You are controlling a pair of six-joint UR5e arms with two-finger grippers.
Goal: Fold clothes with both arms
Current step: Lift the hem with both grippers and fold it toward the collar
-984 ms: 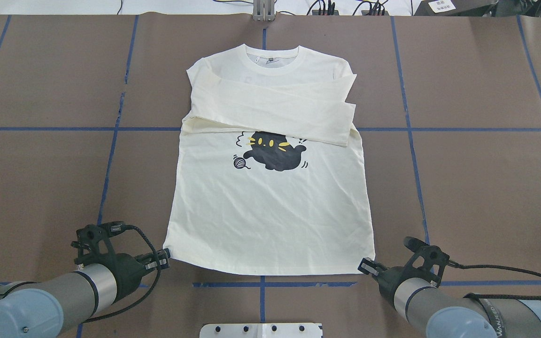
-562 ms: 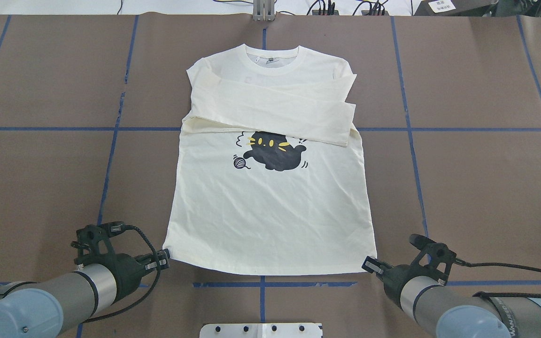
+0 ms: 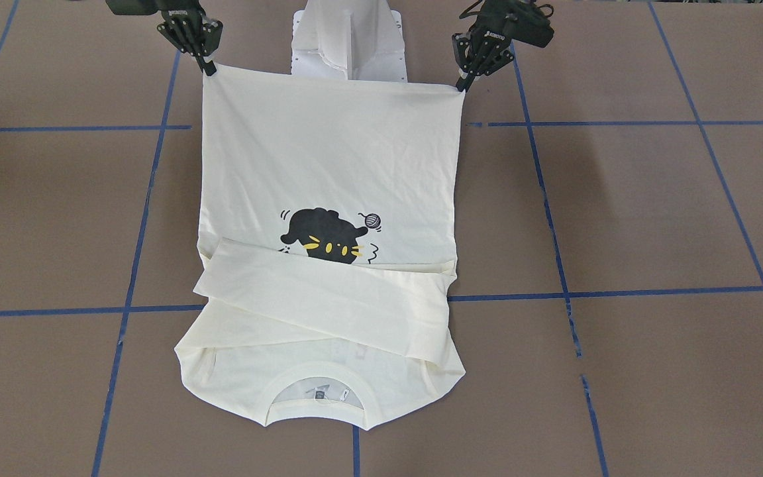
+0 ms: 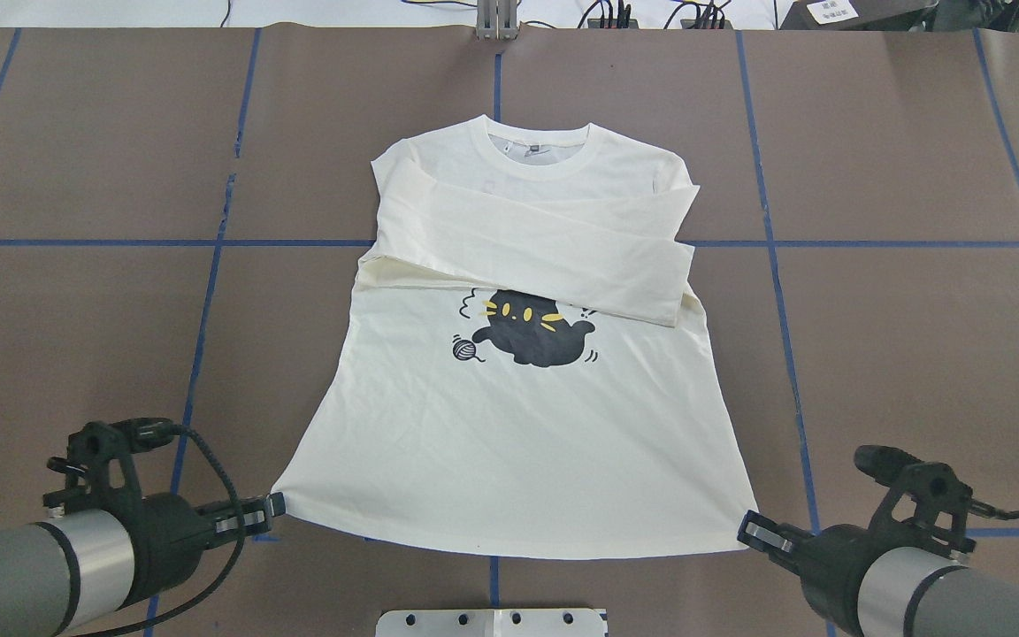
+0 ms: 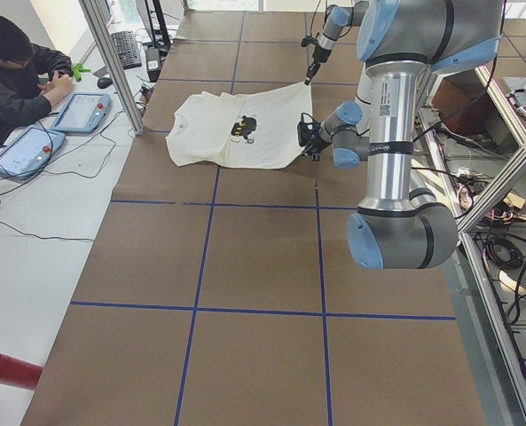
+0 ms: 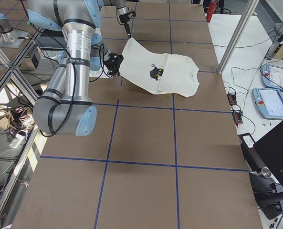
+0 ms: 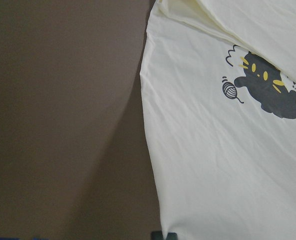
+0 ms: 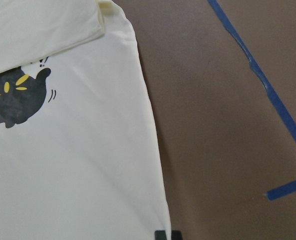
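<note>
Since earlier: left pincer (image 4: 271, 506) and right pincer (image 4: 744, 529) drew nearer and apart, dragging shirt (image 4: 518, 425) along | each clamped on its hem corner | shirt on bench (image 4: 76, 310), long axis running far, toward collar (image 4: 545, 159)

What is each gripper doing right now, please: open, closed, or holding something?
Left gripper: closed, holding the shirt by its hem corner on the robot's left.
Right gripper: closed, holding the shirt's other hem corner.
</note>
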